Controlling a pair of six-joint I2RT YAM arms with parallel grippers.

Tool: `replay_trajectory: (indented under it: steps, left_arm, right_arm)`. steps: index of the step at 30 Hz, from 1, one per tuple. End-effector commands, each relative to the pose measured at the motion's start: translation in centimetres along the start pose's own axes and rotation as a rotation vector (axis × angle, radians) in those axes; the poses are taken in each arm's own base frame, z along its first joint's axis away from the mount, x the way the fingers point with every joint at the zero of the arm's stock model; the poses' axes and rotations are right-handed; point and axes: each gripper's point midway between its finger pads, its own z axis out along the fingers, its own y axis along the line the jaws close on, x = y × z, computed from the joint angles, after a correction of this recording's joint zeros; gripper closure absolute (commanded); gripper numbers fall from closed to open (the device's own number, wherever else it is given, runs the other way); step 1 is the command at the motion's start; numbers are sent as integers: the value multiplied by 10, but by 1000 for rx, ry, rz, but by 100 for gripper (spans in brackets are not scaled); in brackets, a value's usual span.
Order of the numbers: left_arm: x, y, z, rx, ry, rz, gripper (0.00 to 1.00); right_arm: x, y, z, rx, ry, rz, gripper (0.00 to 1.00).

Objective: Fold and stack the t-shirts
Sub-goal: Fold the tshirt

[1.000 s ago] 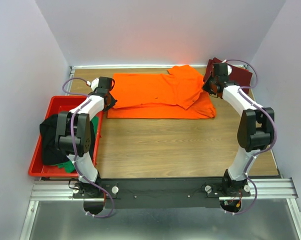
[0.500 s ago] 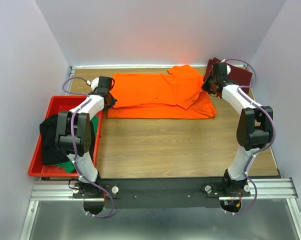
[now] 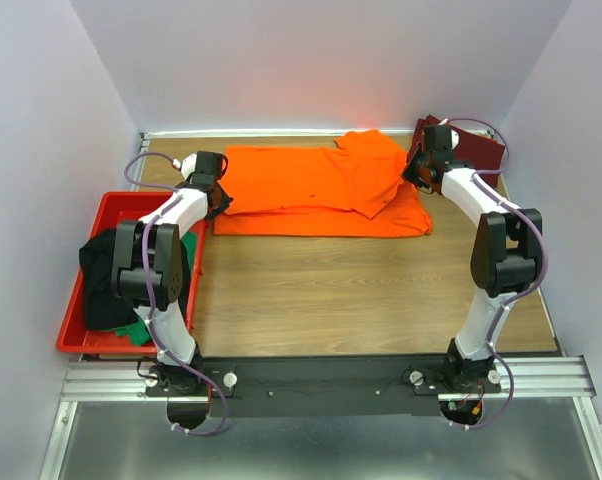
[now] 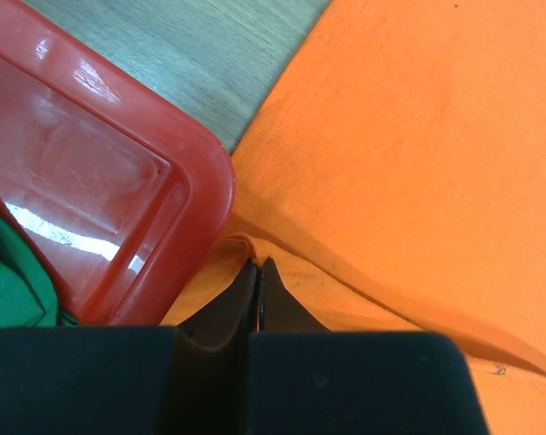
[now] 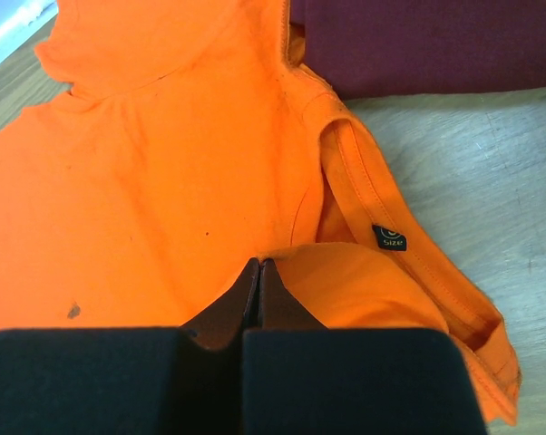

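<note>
The orange t-shirt lies across the back of the table, partly folded, with one sleeve turned over on top. My left gripper is at its left edge, next to the red bin. In the left wrist view the left gripper is shut, with a raised fold of the orange hem pinched at its tips. My right gripper is at the shirt's right end; seen from the right wrist, the right gripper is shut on a peak of orange cloth near the collar and size label. A maroon t-shirt lies folded behind it.
A red bin stands at the table's left edge, holding a black shirt and a green one. The bin's corner almost touches the orange hem. Bare wood stretches between the shirt and the arm bases. Walls close in on three sides.
Both grippers have hardly moved, still at the shirt's two ends. The orange shirt's shape has hardly changed.
</note>
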Motion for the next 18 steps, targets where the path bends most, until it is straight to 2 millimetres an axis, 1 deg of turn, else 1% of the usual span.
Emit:
replay_trajectory:
  steps: [1, 5, 8, 18]
  left_arm:
    - [-12, -5, 4, 8, -25, 5, 97]
    - [-15, -6, 4, 12, -28, 3, 97]
    - [-17, -9, 4, 15, -29, 7, 97]
    - [-16, -7, 8, 0, -24, 11, 97]
  right_arm:
    - [-14, 3, -1, -9, -35, -5, 100]
    - [-17, 3, -3, -9, -46, -4, 99]
    - [-19, 0, -2, -4, -49, 0, 100]
    - [-21, -4, 0, 1, -52, 8, 99]
